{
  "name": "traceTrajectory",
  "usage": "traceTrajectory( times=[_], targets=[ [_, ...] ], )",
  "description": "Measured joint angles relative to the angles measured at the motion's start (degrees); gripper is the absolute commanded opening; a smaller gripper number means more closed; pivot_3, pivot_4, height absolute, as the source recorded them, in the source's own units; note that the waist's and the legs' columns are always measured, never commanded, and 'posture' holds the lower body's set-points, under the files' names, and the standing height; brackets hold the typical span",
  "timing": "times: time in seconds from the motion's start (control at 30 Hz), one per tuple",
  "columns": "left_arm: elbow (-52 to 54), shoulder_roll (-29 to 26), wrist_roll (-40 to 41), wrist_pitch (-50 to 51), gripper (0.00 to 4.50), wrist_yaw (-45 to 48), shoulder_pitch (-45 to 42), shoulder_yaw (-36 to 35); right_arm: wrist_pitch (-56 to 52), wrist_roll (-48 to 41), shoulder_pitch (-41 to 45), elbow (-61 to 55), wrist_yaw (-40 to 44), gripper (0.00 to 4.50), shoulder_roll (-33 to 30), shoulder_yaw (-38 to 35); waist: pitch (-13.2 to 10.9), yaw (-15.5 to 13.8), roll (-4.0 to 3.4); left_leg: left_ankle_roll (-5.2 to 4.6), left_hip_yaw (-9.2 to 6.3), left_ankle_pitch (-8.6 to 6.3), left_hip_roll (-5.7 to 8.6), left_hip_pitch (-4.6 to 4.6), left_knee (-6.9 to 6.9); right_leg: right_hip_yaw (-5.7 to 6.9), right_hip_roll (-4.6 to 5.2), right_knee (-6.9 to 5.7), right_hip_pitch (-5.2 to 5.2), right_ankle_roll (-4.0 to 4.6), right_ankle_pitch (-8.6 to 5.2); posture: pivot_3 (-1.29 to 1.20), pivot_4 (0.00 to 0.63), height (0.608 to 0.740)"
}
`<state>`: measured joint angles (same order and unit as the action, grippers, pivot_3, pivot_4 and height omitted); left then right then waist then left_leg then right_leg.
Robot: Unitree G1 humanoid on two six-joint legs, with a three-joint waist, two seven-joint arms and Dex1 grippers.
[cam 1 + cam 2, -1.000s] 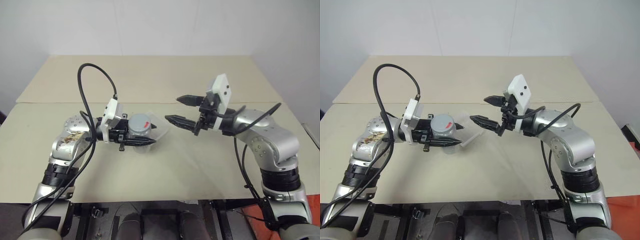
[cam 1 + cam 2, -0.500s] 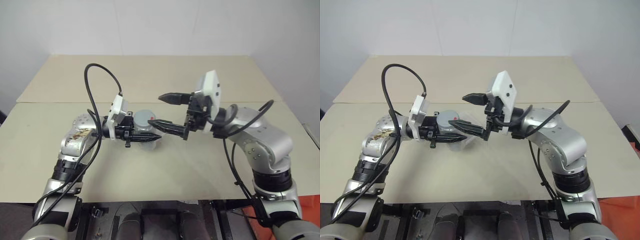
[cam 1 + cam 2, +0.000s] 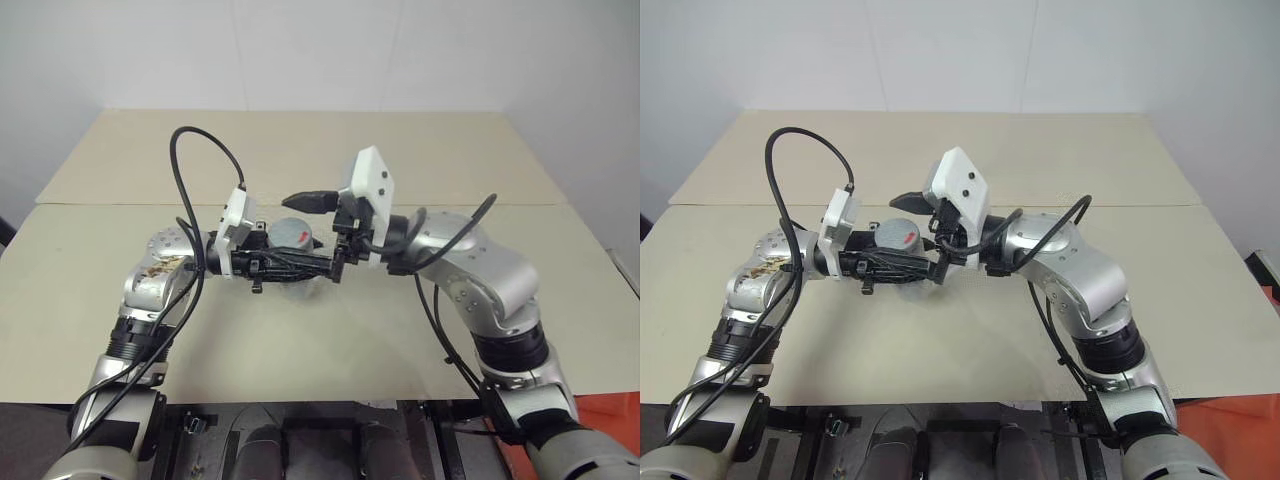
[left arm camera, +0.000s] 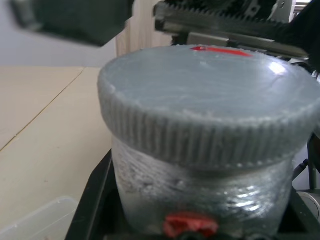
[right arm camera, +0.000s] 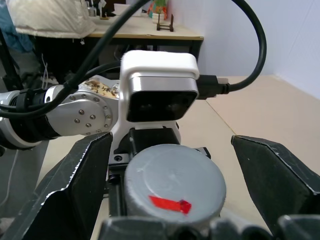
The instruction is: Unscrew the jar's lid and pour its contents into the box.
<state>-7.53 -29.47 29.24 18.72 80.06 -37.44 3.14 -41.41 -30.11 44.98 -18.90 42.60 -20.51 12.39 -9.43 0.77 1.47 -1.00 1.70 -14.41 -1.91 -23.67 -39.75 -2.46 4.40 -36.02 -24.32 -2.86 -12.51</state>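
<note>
the left gripper is closed tight on the jar and holds it up above the table, near the middle of the scene. the jar stands straight up, so its long way runs up and down, and the lid sits on top, screwed on. the lid is grey with a small red mark. the right gripper points to the left, flat and level, with its two black fingers spread wide apart and the lid between them. in the right wrist view the lid sits right in the gap, one finger on each side of it, and neither finger looks like it touches the lid yet. from the head views one finger is on the far side of the lid and one on the near side. so the lid lies straight ahead of the right gripper, and this is the arm that has to grab it. i think the next job is to close those fingers on the lid's ridged edge and twist, while the left arm keeps the jar from turning. a corner of the clear box shows below the jar.
</note>
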Motion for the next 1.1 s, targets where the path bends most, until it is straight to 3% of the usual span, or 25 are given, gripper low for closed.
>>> traceTrajectory(
  times=[0.43, 0.87, 1.1],
  targets=[
    [0.11, -0.52, -0.05, -0.01, 1.96, -0.31, 0.03, -0.01, 3.90, 2.10, 2.50, 6.96, 5.18, 4.44, 0.59, 0.30, 0.00, 0.03, 0.00, 0.00, 0.00, 0.00, -0.01, 0.00, 0.00, 0.00, -0.01, -0.05, -0.01, 0.00, 0.00, 0.00, 0.150, 0.740],
    [0.16, -1.79, -0.03, 0.22, 1.96, -1.02, 0.33, -0.32, 4.69, 1.75, 0.52, 5.95, 8.34, 4.44, -5.05, -0.94, 0.00, 0.02, 0.00, 0.00, 0.00, 0.00, 0.00, 0.00, 0.00, 0.00, 0.00, -0.02, -0.01, 0.00, 0.00, 0.00, 0.150, 0.740],
    [1.08, -2.29, 0.12, 0.22, 1.96, 0.20, 0.80, -0.51, 4.74, 2.25, -1.92, 7.02, 7.98, 4.44, -9.16, -6.21, 0.00, -0.06, 0.00, 0.00, 0.01, 0.00, -0.01, -0.01, 0.01, 0.00, -0.01, 0.03, -0.02, 0.00, 0.00, 0.00, 0.150, 0.740]
  ],
)
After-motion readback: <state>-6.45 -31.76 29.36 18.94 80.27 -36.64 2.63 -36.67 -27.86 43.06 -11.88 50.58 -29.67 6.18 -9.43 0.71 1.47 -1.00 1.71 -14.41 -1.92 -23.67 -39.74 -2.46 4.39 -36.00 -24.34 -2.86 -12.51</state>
